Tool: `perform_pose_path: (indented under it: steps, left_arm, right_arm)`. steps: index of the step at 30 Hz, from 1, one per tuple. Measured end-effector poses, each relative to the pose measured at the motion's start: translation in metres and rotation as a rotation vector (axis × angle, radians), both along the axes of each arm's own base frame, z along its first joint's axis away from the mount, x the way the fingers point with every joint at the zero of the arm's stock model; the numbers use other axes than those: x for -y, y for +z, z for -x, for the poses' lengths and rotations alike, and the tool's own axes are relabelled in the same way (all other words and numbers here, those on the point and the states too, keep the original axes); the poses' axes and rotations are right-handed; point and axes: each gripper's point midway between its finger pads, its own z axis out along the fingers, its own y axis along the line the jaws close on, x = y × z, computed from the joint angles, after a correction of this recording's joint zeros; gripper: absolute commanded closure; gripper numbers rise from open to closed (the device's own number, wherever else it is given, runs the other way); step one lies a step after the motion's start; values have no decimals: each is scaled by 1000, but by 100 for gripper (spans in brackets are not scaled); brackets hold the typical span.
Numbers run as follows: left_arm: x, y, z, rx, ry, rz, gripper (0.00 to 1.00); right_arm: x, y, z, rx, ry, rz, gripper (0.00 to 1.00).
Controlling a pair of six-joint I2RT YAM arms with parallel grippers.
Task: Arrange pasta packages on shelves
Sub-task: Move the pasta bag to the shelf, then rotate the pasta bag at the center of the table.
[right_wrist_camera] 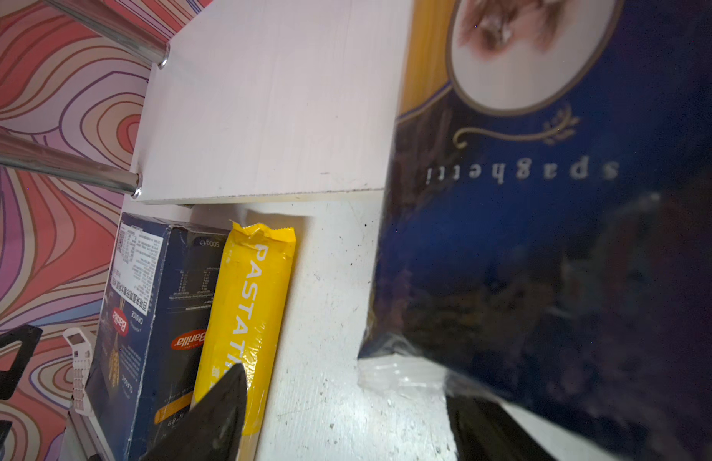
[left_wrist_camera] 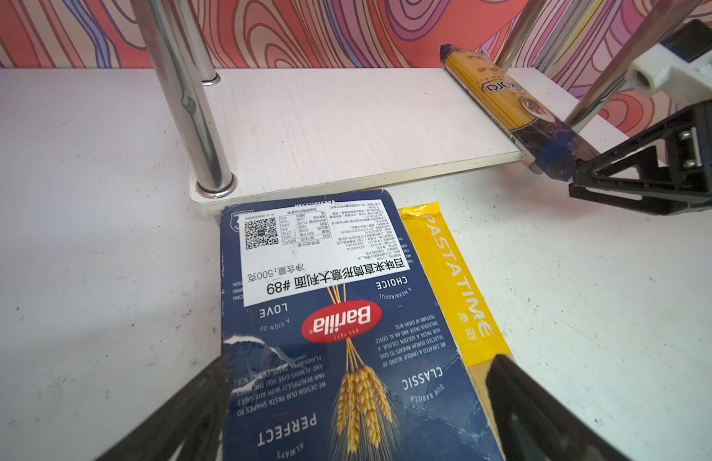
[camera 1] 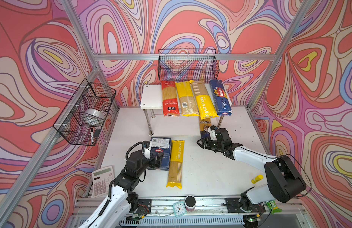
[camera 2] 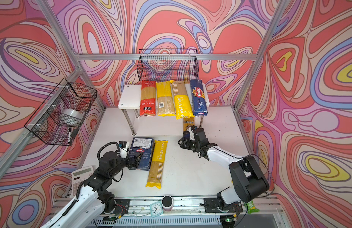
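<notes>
Lined up across the upper board of the white rack [camera 1: 151, 94], ends overhanging its front edge: red bag [camera 1: 170, 98], clear pack with yellow ends [camera 1: 188, 98], yellow PASTATIME bag [camera 1: 204, 102], slim Barilla box [camera 1: 220, 97]; open room left of the red bag. At the right end of the lower board [left_wrist_camera: 346, 119], dark blue bag [left_wrist_camera: 518, 107], near end past the edge, free board to its left. Flat on the surface [camera 1: 210, 167], touching side by side: wide Barilla box [camera 1: 160, 154], far end just beside the lower board, and second PASTATIME bag [camera 1: 176, 163]. Left pincer [left_wrist_camera: 361, 359] spread wide above the wide box, not pressing it. Right pincer [right_wrist_camera: 344, 385] open, gripping nothing, one finger just beside the dark bag's overhanging end. Only in the wrist views: "spaghetti" lettering on the bag.
</notes>
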Motion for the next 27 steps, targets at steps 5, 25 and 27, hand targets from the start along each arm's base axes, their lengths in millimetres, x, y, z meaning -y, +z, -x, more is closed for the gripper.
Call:
perform_pose_path:
  steps: [5,25,27]
  left_arm:
    - [0,0,0,0,0,0,0]
    - [0,0,0,-1,0,0,0]
    - [0,0,0,0,1,0,0]
  right_arm:
    - [7,5,3,9,-20,27,15]
    - [-75,-8,165,76,180,266,5]
    - [-92,-11,168,85,199,325,3]
